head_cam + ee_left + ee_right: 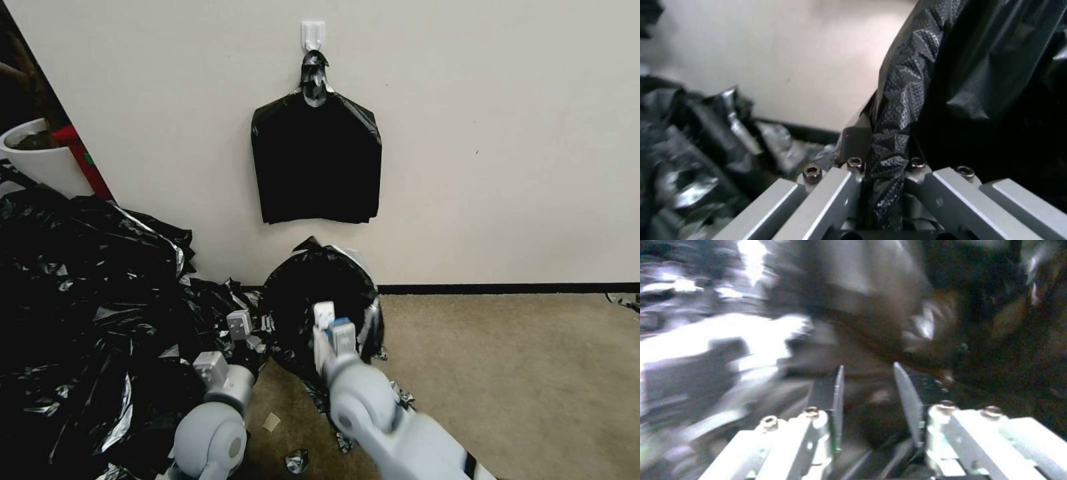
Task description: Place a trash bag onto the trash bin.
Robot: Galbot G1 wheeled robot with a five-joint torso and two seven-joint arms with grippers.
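Head view: two pincers, left (250,331) clamping one trash bag (320,293).

A tan carpeted floor (507,373) meets the wall. On it lie a huge heap of crumpled black plastic sheeting (73,313) at the left, the glossy black film trash bag (320,300) by the wall, and small black plastic scraps (297,460) nearby.

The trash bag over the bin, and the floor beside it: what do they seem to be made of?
The trash bag looks like thin black plastic film: it crumples, shines grey, and shows a fine embossed dot texture where the left end effector pinches a fold. The floor appears to be short-pile beige carpet, matte and slightly mottled.
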